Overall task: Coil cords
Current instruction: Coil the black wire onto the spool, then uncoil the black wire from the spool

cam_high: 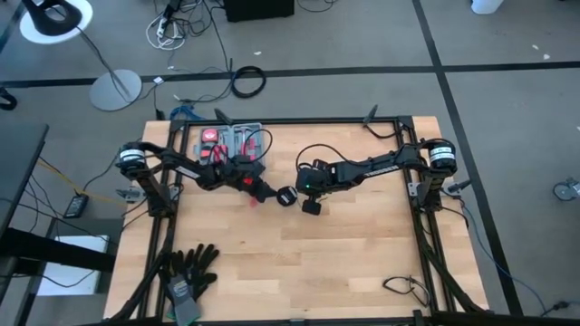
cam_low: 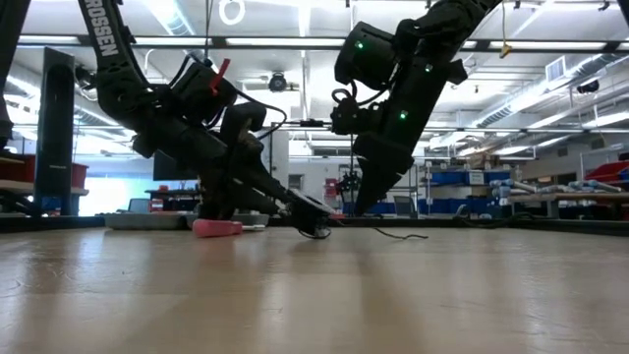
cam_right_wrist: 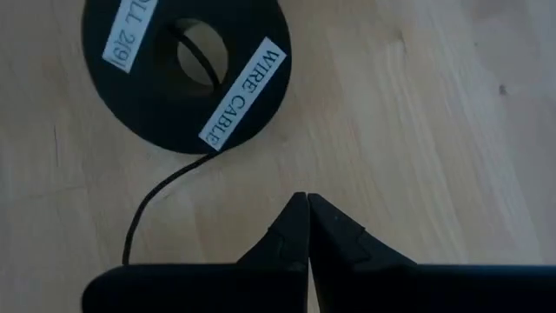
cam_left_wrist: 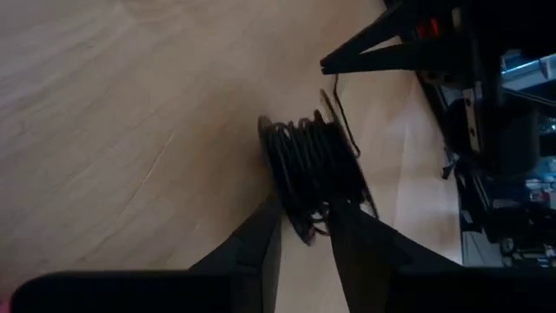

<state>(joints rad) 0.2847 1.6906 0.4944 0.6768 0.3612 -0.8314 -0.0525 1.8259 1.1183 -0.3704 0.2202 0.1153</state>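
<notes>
While the wire (cam_left_wrist: 314, 163) is wound in black turns on a small round spool (cam_right_wrist: 184, 71), that spool is seen near the middle of the high view, lying on the wooden table (cam_high: 344, 263) between the two grippers. In the right wrist view its flat black face is shown from above, with white labels (one reads "WIRE CABLE") and a hole at its centre; a loose end of wire is trailed from its lower rim toward the lower left of that frame. In the left wrist view the spool is seen edge-on, and one side of it is flanked by the left gripper (cam_left_wrist: 306, 228), whose fingers (cam_left_wrist: 261, 239) are parted a little; whether the rim is gripped or merely touched cannot be told. In the low view this gripper is lowered to the table just left of centre. The right gripper (cam_right_wrist: 306, 207) is held just right of the spool in the high view, its fingertips pressed together on nothing, apart from the spool. A tray of tools (cam_high: 232, 140) is placed at the upper left of the table, and black gloves (cam_high: 188, 272) lie at its lower left
</notes>
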